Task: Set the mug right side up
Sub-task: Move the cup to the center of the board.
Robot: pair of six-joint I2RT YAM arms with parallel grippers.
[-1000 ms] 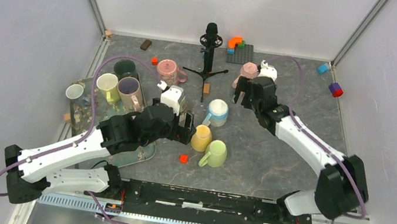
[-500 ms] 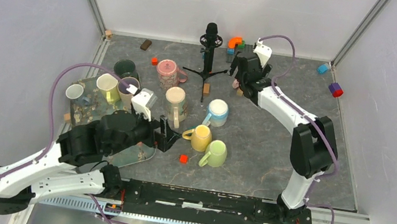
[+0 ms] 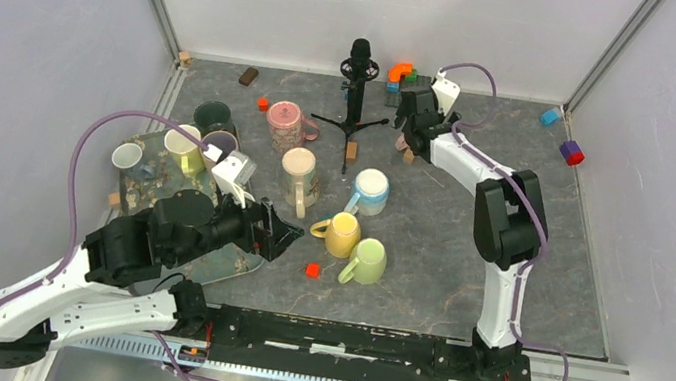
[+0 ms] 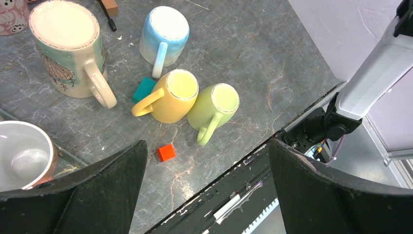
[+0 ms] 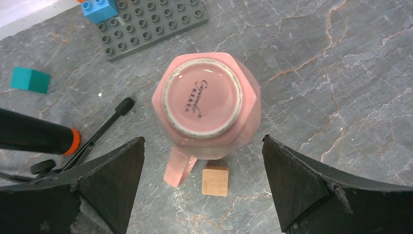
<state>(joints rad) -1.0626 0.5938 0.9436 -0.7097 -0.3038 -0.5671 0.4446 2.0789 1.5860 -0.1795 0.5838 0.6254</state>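
A pink mug (image 5: 202, 97) stands upside down on the grey table, base up, with its handle pointing toward the near left. My right gripper (image 5: 204, 195) hangs open above it, one finger on each side and clear of the mug. In the top view the right gripper (image 3: 412, 121) is at the far middle and hides most of the mug. My left gripper (image 3: 278, 238) is open and empty, raised above the near-left table. The left wrist view shows the left gripper (image 4: 204, 195) wide open over the table's front edge.
A wooden block (image 5: 215, 179) lies beside the pink mug's handle. A grey stud plate (image 5: 156, 24), a teal block (image 5: 30, 79) and a black tripod stand (image 3: 357, 82) are close by. Beige (image 4: 65, 36), blue (image 4: 164, 29), yellow (image 4: 181, 92) and green (image 4: 216, 105) mugs and a red cube (image 4: 166, 152) sit mid-table. A tray (image 3: 137, 191) of mugs is at the left.
My right arm has stretched toward the far side, and its gripper now sits over the pink mug. My left arm has drawn back toward the near left, away from the beige mug.
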